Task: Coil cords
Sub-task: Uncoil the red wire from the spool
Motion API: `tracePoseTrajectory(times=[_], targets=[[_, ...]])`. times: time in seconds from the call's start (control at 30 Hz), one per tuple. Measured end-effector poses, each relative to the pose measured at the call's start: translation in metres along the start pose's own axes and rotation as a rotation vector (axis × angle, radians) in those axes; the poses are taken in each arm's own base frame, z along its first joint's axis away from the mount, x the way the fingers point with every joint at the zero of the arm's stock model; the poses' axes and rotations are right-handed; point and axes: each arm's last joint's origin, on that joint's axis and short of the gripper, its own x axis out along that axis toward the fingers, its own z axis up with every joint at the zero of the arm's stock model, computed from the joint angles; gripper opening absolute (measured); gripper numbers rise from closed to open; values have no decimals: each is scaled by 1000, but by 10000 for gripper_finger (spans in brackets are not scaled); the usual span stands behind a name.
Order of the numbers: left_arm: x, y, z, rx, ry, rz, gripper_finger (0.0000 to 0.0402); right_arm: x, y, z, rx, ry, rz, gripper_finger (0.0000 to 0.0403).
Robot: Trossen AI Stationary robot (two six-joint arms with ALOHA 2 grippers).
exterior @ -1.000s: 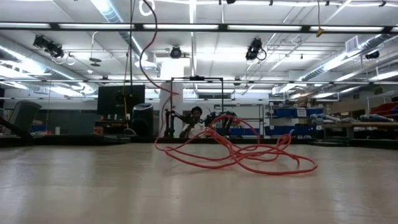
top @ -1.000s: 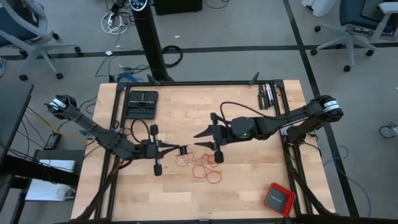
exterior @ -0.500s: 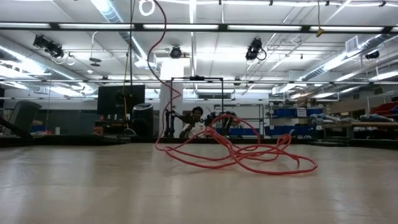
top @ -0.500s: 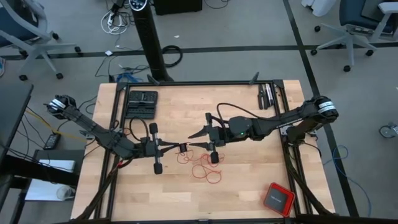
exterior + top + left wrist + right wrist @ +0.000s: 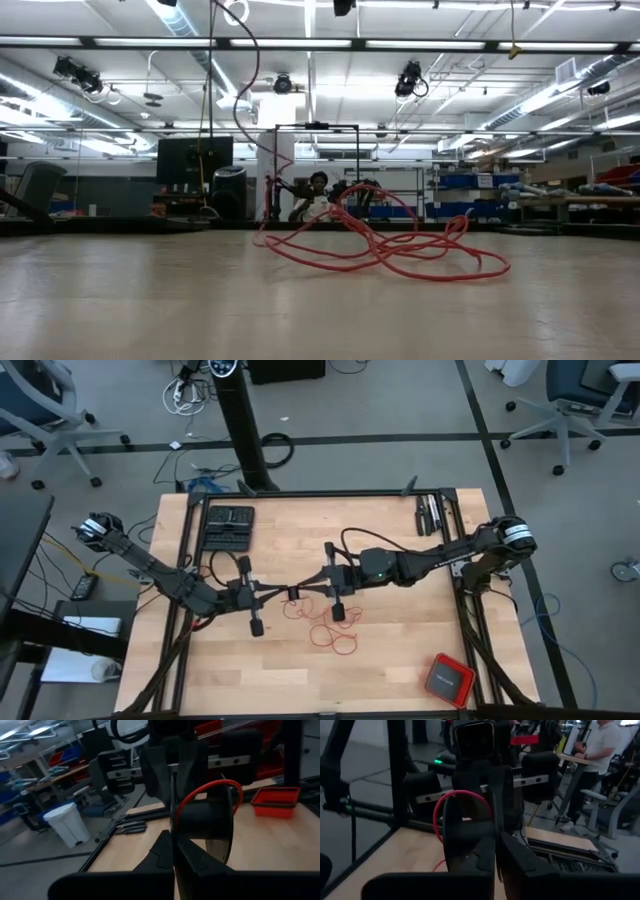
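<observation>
Loose red cord (image 5: 325, 630) on table (image 5: 400, 650), its spool between the grippers

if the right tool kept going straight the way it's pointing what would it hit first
The left tool, most likely. The right tool points at it tip to tip over the table's middle, the red cord between them.

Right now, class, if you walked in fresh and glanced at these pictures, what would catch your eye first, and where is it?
The two dark grippers meeting tip to tip at mid-table: the left gripper and the right gripper, both shut, on a small dark spool wound with thin red cord. The cord's loose loops lie on the wooden table just below them. A red square box with a dark top sits near the table's right corner.
</observation>
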Motion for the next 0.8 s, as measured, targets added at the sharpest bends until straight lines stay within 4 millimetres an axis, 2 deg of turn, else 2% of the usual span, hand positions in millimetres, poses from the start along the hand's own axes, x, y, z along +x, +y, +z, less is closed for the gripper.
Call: tracePoseTrajectory(times=[0.13,0.33,0.43,0.5,0.63,0.8], targets=[[0,1,0,-27,2,17,29,-1,-5,0,44,5,-5,5],[-5,2,1,-24,26,117,125,-1,-6,-4,54,48,-44,3],[-13,6,5,-24,30,168,157,-3,-7,-5,49,83,-79,2],[-21,8,7,-43,34,171,165,-6,-9,-3,46,100,-101,1],[-32,10,11,-186,13,109,166,-13,-12,1,35,124,-143,1],[-28,4,8,-250,17,44,162,-13,-15,0,35,130,-139,1]])
